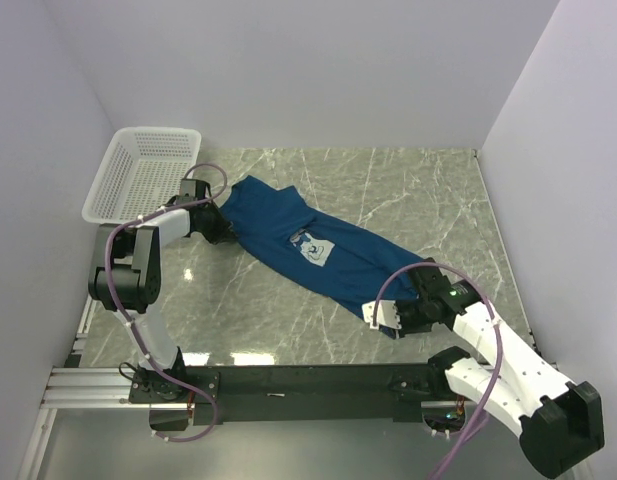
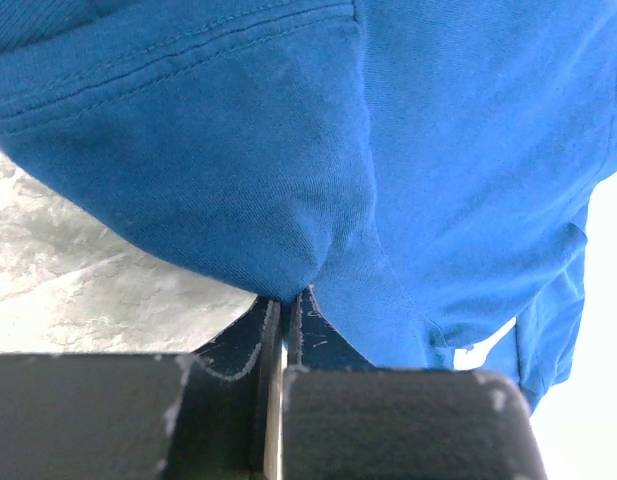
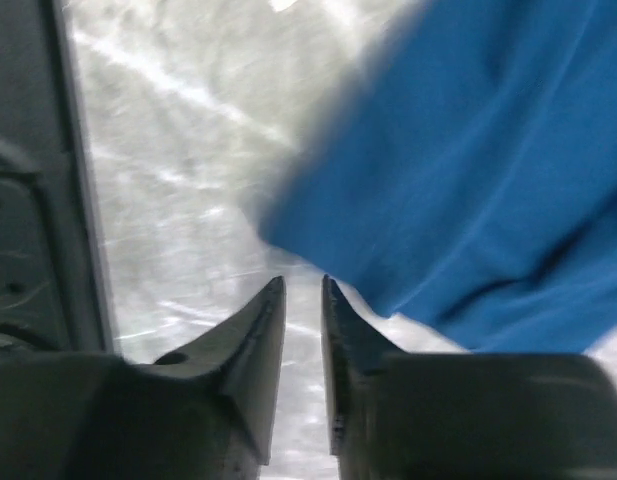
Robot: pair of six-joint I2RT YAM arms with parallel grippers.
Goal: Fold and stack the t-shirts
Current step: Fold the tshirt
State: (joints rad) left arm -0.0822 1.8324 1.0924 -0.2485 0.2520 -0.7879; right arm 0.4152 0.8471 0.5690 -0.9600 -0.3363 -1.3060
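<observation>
The t-shirt [image 1: 338, 258] is blue and lies stretched out in a long, narrow diagonal band on the counter [image 1: 408, 190], running from the far left towards the near right. A pale square print [image 1: 310, 246] faces up about halfway along it. The cloth looks folded lengthwise and mostly smooth and flat, and the far-left end is wider than the near-right end.

At the far-left end the left pincer [image 1: 225, 228] is closed tight on the t-shirt. In the left wrist view its tips [image 2: 286, 298] meet with only a thin line between them. A pucker of blue cloth [image 2: 288, 180] is drawn into that point, with a stitched hem running across above it.

At the near-right end the right pincer [image 1: 416, 290] sits low over the counter, right by the end of the shirt. In the right wrist view its fingers [image 3: 303, 285] stand slightly parted with bare marble between them and nothing gripped. The edge of the blue cloth [image 3: 488, 180] lies just beyond and to the right of the tips.

A white mesh basket [image 1: 143, 175] stands at the far-left corner of the counter, just left of the left pincer.
</observation>
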